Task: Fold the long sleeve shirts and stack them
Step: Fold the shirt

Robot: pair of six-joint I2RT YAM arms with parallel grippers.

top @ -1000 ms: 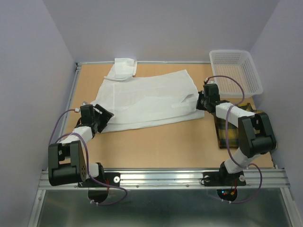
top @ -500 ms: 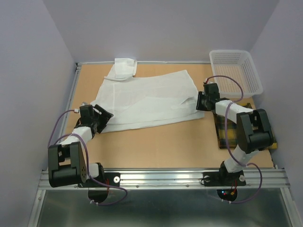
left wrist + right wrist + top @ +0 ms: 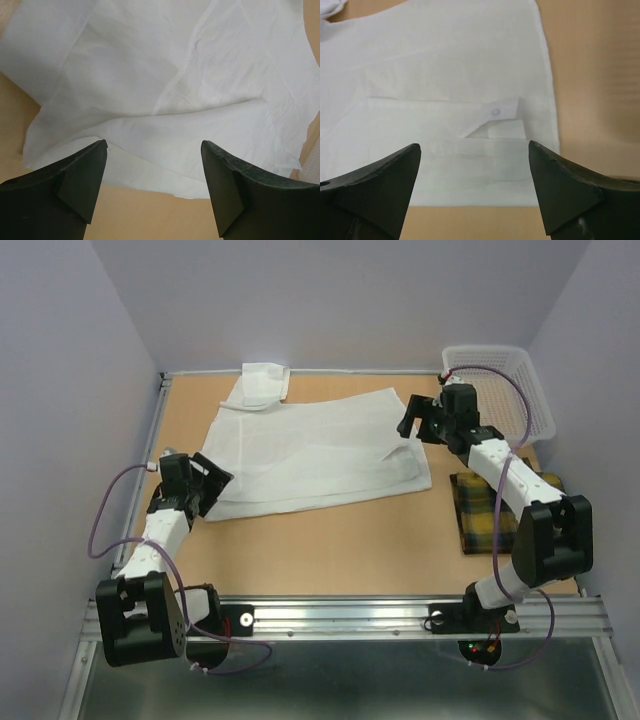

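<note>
The white long sleeve shirt point(image 3: 310, 445) lies spread flat on the table, with its cuff and button point(image 3: 495, 111) folded over its right part. The yellow-and-dark plaid shirt point(image 3: 492, 512) lies folded at the right, partly under my right arm. My left gripper point(image 3: 207, 483) is open at the white shirt's lower left corner, its jaws above the hem point(image 3: 150, 185) without touching it. My right gripper point(image 3: 412, 422) hangs open above the shirt's right edge point(image 3: 470, 170), holding nothing.
A white mesh basket point(image 3: 500, 390) stands at the back right corner. Part of the white shirt point(image 3: 263, 380) is bunched against the back wall. Bare tan table point(image 3: 350, 540) runs along the front, with walls close on three sides.
My right gripper opened, let go of the white shirt's right side and rose toward the back. The released cloth now lies flat. My left gripper shifted slightly left and stays open.
</note>
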